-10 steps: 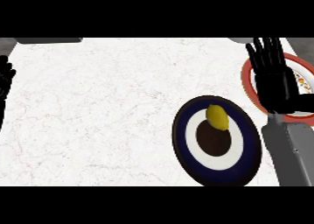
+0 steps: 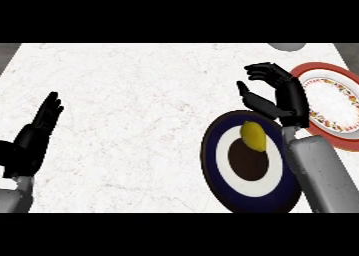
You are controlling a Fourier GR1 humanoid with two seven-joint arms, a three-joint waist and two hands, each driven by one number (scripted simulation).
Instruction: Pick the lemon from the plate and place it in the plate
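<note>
On the white marbled worktop (image 2: 138, 125), seen from the head view, we find a dark blue round plate with a white ring and brown centre (image 2: 215, 170), and the yellow lemon (image 2: 253, 136) lies on its upper part. Just beside it to the right sits a red-rimmed white plate with a patterned border (image 2: 337, 107). Our right robot hand (image 2: 281, 97) hovers above the lemon, fingers curled but holding nothing. Our left robot hand (image 2: 30, 140) rests near the left edge, fingers straight and raised.

bare counter (image 2: 138, 100) left of plates
</note>
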